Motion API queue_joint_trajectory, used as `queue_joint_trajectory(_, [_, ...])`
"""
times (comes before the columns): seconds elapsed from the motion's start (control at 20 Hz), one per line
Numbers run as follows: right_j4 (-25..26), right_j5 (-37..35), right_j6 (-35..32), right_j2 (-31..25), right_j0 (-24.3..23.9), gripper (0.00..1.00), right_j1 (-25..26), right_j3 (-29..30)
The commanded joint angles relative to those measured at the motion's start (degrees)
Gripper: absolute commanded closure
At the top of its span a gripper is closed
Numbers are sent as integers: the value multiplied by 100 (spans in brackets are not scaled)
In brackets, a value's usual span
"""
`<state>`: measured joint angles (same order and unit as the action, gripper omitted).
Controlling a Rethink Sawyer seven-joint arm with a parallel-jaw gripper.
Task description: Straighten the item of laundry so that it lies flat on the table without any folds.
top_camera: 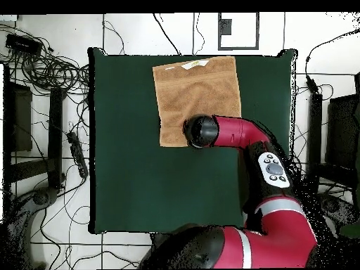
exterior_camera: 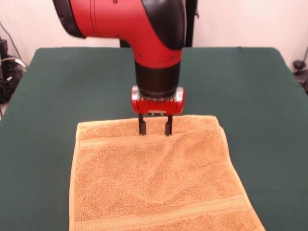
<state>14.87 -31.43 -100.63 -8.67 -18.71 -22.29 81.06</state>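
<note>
The orange-tan terry towel lies spread on the dark green table, nearly flat, with soft ripples across its middle and border bands near two edges. In the overhead view the towel sits at the table's far side, with its white label at the far edge. My gripper points straight down with its two fingers apart, tips on or just above the towel near the edge closest to the robot. The arm's wrist hides the gripper from above.
Cables and boxes lie on the floor left of the table. The arm's red links reach over the table's right side. Bare green cloth surrounds the towel to the left and toward the robot.
</note>
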Motion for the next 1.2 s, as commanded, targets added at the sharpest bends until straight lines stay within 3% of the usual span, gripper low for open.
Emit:
queue_joint_trajectory(0.05, [0, -237, -487, -96, 146, 0, -750, 1575])
queue_joint_trajectory(0.4, [159, 432, -635, -12, 58, 0, -775, 1980])
queue_joint_trajectory(0.85, [74, 1098, -873, 6, 187, 0, -293, 1634])
queue_joint_trajectory(1.05, [-86, 797, -843, -24, 328, 0, -806, 1705])
queue_joint_trajectory(1.2, [-274, 129, -692, -83, 449, 0, -1293, 1512])
